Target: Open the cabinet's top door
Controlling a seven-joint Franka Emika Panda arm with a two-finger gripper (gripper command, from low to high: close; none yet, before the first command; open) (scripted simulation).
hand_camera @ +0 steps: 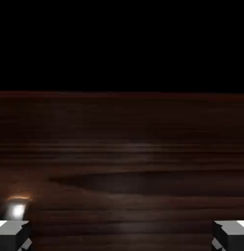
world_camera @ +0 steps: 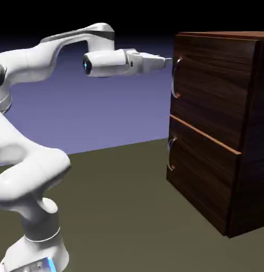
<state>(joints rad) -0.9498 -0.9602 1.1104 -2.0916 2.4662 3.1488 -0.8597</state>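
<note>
Exterior view, going left to right: the white arm (world_camera: 35, 175) is rising from its base, folding back at the elbow and stretching level toward the cabinet (world_camera: 208, 133), its hand (world_camera: 110, 62) lying nearly horizontal. The fingers (world_camera: 168, 62) are pointing rightward at the upper part of the cabinet front, and in the hand view they are standing spread wide, with nothing between them but dark wood grain behind. Just beside the fingertips, the top door's curved handle (world_camera: 175, 78) is running upright, its long axis vertical; whether they are touching it I cannot tell. Beyond the fingers, the top door (world_camera: 216, 87) is standing upright and closed, facing the arm. Below them, the lower panel (world_camera: 203, 172) is sitting closed too, its own curved handle (world_camera: 170, 154) also upright. The cabinet's contents are staying hidden.
</note>
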